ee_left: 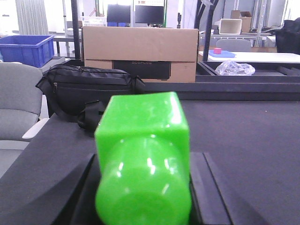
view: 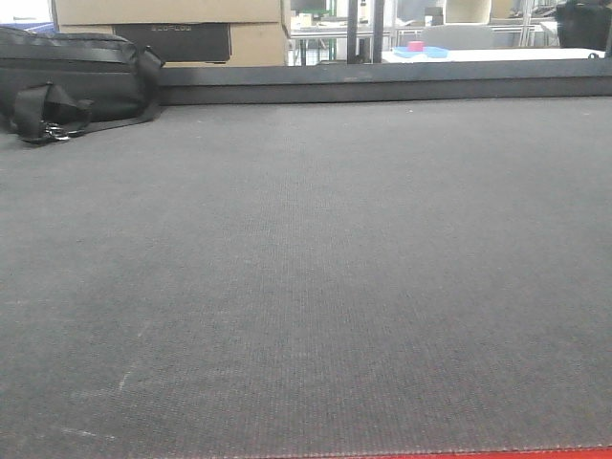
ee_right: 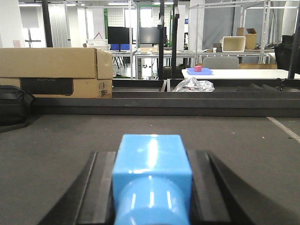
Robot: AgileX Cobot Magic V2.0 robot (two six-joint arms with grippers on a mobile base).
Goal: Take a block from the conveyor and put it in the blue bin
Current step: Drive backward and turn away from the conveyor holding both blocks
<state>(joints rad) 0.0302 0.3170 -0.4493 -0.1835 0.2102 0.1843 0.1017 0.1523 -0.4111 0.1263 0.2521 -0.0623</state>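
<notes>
- Step in hand: the grab looks done and this is the carry-to-bin phase, judging from both wrist views.
- Left gripper (ee_left: pixel 146 192): clenched on a bright green plastic block (ee_left: pixel 143 122). Dark fingers (ee_left: pixel 84 197) sit flush on both flanks, and the block juts straight ahead of the gripper.
- Right gripper (ee_right: pixel 151 197): clamped on a light blue plastic block (ee_right: pixel 152 154) in the same pose, block between the fingers and poking forward.
- Cannot tell whether either block is lifted off the dark grey conveyor belt (view: pixel 306 287) or resting on it, as the undersides are hidden.
- Blue plastic bin (ee_left: pixel 26 49): far ahead and to the left of the left gripper, past the belt edge, beyond a grey chair (ee_left: pixel 16 93). It is not in the right wrist view.
- Black fabric bag (ee_left: pixel 89 89) and brown cardboard box (ee_left: pixel 140 47): ahead of the left gripper, the bag slightly left, roughly on the line toward the bin.
- Next move, as a judgement: hold the squeeze, raise, swing forward-left clear of bag and chair to above the bin, then let go.
- Risk: the blocks look glossy, so one could slip if the grip is light.
- The front view shows neither gripper.
</notes>
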